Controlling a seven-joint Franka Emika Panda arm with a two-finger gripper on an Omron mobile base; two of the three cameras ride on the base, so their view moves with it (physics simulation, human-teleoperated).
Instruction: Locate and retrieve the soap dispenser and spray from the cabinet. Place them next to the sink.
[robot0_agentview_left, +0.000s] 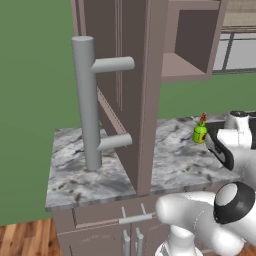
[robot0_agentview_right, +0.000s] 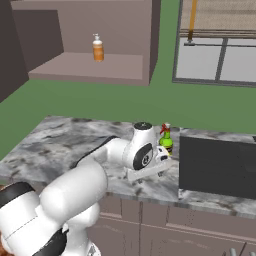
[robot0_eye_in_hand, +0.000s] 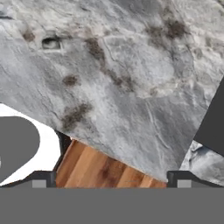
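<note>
soap dispenser (robot0_agentview_right: 98, 48), a small orange bottle with a white pump, stands upright on the open shelf of the cabinet (robot0_agentview_left: 131, 75), well back from the shelf edge. spray (robot0_agentview_right: 165, 139), a green bottle with a red trigger head, already stands upright on the marble countertop (robot0_agentview_right: 60, 145), just beside the back left corner of the sink (robot0_agentview_right: 217, 165), a dark, nearly black basin. in the left base view the same spray (robot0_agentview_left: 200, 131) shows beyond the swung-open cabinet door, whose thick grey bar handle (robot0_agentview_left: 87, 102) juts toward the camera.

the gripper (robot0_eye_in_hand: 112, 181) hangs low over the counter near the spray, its fingers spread wide and holding nothing; the hand view looks down on bare marble, a strip of wood floor and a corner of the dark basin.

judging from this, the spray half looks done and the dispenser is the step in hand. to do it well, the hand should lift straight up first so it clears the spray without knocking it over. it then needs to rise to shelf height and go in level through the opening, clear of the open door. the fingers should close around the bottle's orange body rather than the thin pump neck. it should come out upright and go down near the spray with a gap between the two.
</note>
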